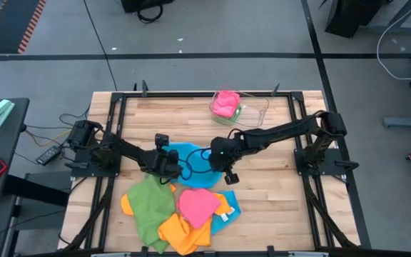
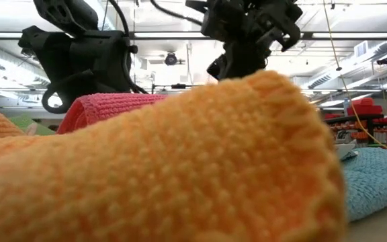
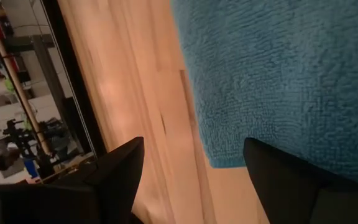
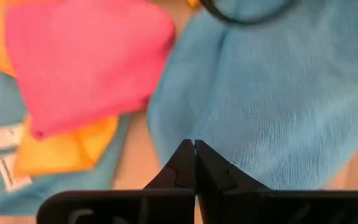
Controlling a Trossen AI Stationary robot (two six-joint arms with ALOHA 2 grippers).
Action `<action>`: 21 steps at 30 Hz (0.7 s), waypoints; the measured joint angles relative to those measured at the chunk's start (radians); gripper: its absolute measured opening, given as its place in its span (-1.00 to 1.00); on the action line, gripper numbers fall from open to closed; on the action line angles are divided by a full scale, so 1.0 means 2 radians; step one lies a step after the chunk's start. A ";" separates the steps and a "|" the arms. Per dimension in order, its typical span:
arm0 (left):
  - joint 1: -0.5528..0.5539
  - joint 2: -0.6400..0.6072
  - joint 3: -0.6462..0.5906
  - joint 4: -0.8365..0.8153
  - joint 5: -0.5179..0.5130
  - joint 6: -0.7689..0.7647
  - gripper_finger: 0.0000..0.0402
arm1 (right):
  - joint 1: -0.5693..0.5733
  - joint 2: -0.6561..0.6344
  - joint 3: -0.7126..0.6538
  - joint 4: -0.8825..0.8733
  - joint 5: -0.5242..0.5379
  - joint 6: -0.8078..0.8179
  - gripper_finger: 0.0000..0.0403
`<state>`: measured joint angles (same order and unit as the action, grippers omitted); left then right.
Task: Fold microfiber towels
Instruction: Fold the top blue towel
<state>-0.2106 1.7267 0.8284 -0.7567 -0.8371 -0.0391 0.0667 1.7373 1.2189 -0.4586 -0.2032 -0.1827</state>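
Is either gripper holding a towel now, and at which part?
Nothing is held. The left gripper is open beside the blue towel; the right gripper is shut, empty.

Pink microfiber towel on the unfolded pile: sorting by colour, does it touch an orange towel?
Touching. In the right wrist view the pink microfiber towel lies directly over the orange towel, no gap between.

Wooden table (image 1: 277,207) with black frame. Clear plastic tray (image 1: 257,108) near far edge. Grey floor (image 1: 212,28) around.
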 joint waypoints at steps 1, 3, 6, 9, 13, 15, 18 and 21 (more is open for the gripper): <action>0.002 0.000 0.000 0.000 0.000 0.000 0.42 | 0.001 0.003 -0.002 0.001 0.000 0.000 -0.99; 0.004 -0.001 0.000 -0.004 0.009 0.004 0.42 | 0.004 0.013 -0.013 0.015 -0.003 0.002 -0.99; 0.004 -0.018 0.000 -0.008 0.026 0.011 0.42 | 0.008 0.026 -0.036 0.040 -0.003 0.015 -0.98; 0.003 -0.046 0.000 0.007 0.041 0.022 0.42 | 0.011 0.030 -0.061 0.083 -0.004 0.031 -0.92; 0.012 -0.076 0.000 0.064 0.084 0.026 0.42 | 0.019 0.030 -0.095 0.138 -0.004 0.044 -0.85; 0.022 -0.079 0.001 0.088 0.100 0.017 0.42 | 0.026 0.030 -0.101 0.143 -0.007 0.047 -0.81; 0.038 -0.067 -0.002 0.110 0.117 -0.007 0.42 | 0.035 0.030 -0.102 0.138 -0.010 0.053 -0.74; 0.052 -0.047 -0.003 0.111 0.121 -0.030 0.42 | 0.040 0.016 -0.103 0.106 -0.008 0.056 -0.62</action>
<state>-0.1065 1.6323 0.8230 -0.5344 -0.5949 -0.0988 0.1467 1.7693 1.0136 -0.2456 -0.2201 -0.0713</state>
